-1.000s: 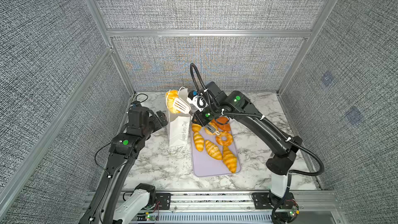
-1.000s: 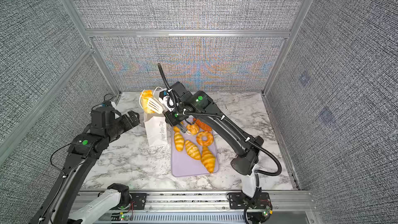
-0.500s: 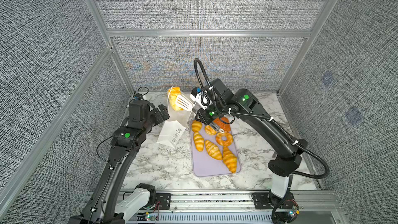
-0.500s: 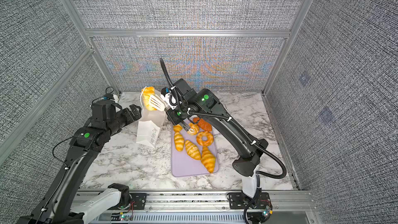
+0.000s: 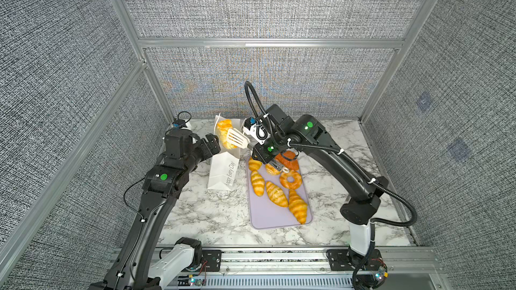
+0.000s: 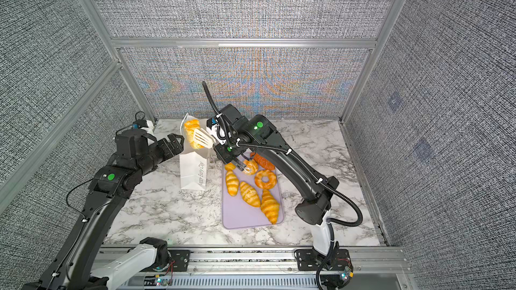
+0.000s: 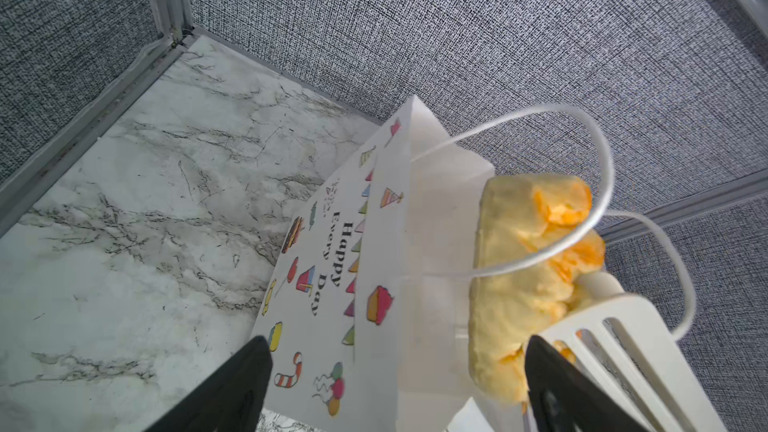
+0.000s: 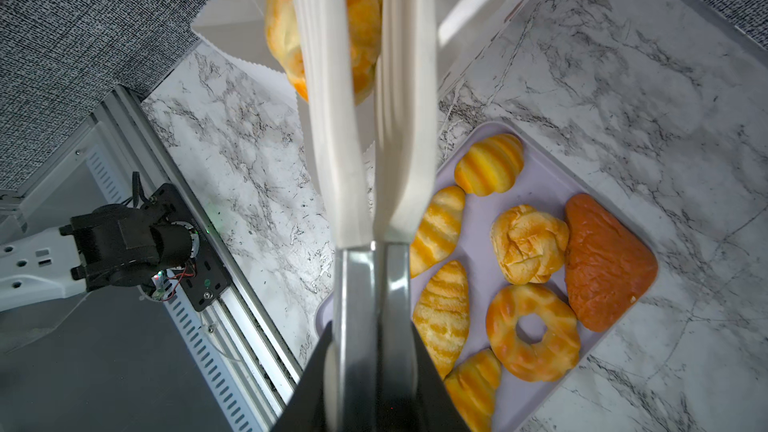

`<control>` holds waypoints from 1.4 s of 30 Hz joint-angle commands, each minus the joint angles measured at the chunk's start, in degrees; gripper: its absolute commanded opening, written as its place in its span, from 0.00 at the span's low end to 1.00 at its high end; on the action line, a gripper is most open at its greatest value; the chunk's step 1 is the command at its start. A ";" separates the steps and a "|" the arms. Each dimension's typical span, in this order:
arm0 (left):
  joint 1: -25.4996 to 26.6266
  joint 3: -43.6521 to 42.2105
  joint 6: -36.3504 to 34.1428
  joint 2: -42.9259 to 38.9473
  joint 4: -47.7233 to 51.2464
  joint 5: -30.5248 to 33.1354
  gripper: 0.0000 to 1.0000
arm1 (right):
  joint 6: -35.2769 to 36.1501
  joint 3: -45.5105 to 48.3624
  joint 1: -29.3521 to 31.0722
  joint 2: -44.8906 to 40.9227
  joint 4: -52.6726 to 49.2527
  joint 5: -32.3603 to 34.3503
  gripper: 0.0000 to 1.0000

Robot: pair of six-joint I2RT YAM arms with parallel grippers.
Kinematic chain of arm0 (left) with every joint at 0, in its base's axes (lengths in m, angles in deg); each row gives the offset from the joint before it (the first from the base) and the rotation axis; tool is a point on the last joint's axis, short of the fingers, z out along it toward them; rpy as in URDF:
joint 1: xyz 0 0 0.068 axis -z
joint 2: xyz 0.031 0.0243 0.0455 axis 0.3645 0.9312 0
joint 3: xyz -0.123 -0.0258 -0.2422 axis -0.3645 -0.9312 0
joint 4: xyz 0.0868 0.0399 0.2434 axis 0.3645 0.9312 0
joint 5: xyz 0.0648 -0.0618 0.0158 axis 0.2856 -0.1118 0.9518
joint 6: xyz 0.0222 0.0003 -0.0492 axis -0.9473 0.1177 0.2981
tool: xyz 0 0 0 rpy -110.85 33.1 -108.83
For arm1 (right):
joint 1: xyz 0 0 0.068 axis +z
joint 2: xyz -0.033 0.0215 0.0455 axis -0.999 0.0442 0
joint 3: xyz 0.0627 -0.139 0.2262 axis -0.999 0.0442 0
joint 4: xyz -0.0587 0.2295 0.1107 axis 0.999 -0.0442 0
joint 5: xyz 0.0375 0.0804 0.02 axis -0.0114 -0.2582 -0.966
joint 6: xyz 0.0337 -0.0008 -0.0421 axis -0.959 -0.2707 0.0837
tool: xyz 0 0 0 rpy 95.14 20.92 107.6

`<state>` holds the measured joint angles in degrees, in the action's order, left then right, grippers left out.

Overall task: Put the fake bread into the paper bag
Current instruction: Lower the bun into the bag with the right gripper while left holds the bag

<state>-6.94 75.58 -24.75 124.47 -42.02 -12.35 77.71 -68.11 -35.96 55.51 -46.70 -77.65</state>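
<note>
Your right gripper [image 8: 372,371] is pinching the tongs [image 5: 236,138], and their slotted heads clamp one pastry [image 5: 223,131] at the open mouth of the paper bag [image 5: 223,174]. In both top views the bag stands leaning on the marble table [image 5: 212,216], at 9 o'clock of the lilac tray [image 5: 268,217]. Your left gripper [image 7: 397,342] is spread wide at 9 o'clock of the bag's mouth, with a finger on each side of the bag's wall; you cannot tell whether it touches. Seven more pastries [image 5: 276,194] lie on the tray, the reddish wedge [image 8: 606,261] at its 1 o'clock corner.
</note>
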 commanded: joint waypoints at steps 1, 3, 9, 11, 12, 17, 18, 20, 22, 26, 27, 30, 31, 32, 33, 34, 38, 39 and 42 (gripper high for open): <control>-0.02 0.67 -0.67 -0.28 -2.08 -0.59 0.95 | 0.82 -2.44 0.31 1.94 -1.83 -1.38 0.24; 0.01 0.86 -0.94 -0.29 -1.50 -0.02 0.95 | 0.49 -3.45 0.32 2.76 -2.59 -1.05 0.24; 0.00 0.17 -0.62 -0.64 -1.01 0.83 0.95 | -0.53 -3.64 0.20 2.88 -2.77 1.18 0.24; -0.02 0.05 -0.46 -0.65 -1.05 0.91 0.95 | -0.49 -3.99 0.24 3.14 -2.98 1.01 0.24; -0.09 -0.01 -0.42 -0.71 -0.93 1.07 0.94 | -0.49 -4.24 0.24 3.21 -3.11 1.01 0.24; -0.02 -0.75 0.18 -1.45 -0.43 1.54 0.94 | -0.11 -4.43 0.34 3.46 -3.38 1.62 0.29; -0.01 -1.10 0.44 -1.76 -0.39 1.46 0.94 | -0.04 -4.51 0.32 3.56 -3.31 1.72 0.30; 0.04 -1.80 0.81 -2.43 -0.47 1.26 0.94 | 0.25 -5.00 0.49 3.88 -3.61 1.89 0.32; -0.02 -2.68 1.06 -3.31 -0.74 1.26 0.94 | 0.59 -5.54 0.74 4.25 -3.83 2.15 0.33; -0.02 -3.20 1.50 -4.49 -0.35 1.75 0.93 | 0.96 -5.72 0.94 4.42 -4.09 2.62 0.37; -0.02 -3.23 1.51 -4.65 -0.09 1.86 0.93 | 0.97 -5.75 0.96 4.39 -3.98 2.75 0.38; -0.02 -3.29 1.56 -4.94 0.40 1.90 0.94 | 0.93 -5.89 1.03 4.48 -3.85 2.83 0.41; 0.02 -3.35 1.60 -4.94 0.55 1.93 0.93 | 0.98 -6.01 1.01 4.50 -3.90 2.90 0.41; 0.04 -3.35 1.68 -5.09 0.62 1.89 0.93 | 0.97 -6.11 1.00 4.45 -3.85 3.05 0.42; 0.06 -3.44 1.69 -5.24 0.67 1.89 0.93 | 0.97 -6.11 1.05 4.27 -3.89 3.15 0.45; 0.09 -3.53 1.84 -5.43 0.67 1.94 0.93 | 1.01 -6.11 1.07 4.26 -3.92 3.36 0.47; 0.14 -4.07 2.56 -6.44 1.01 2.30 0.93 | 0.90 -6.19 1.13 3.87 -3.92 3.71 0.50; 0.20 -4.13 2.64 -6.64 1.27 2.48 0.93 | 0.80 -6.11 1.10 3.82 -3.79 3.65 0.51; 0.93 -4.06 2.83 -7.26 2.30 3.57 0.93 | 0.82 -6.24 1.07 3.43 -3.48 3.82 0.53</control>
<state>-6.44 71.47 -22.26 117.71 -40.38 -10.28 78.26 -73.75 -34.89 59.71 -50.68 -74.42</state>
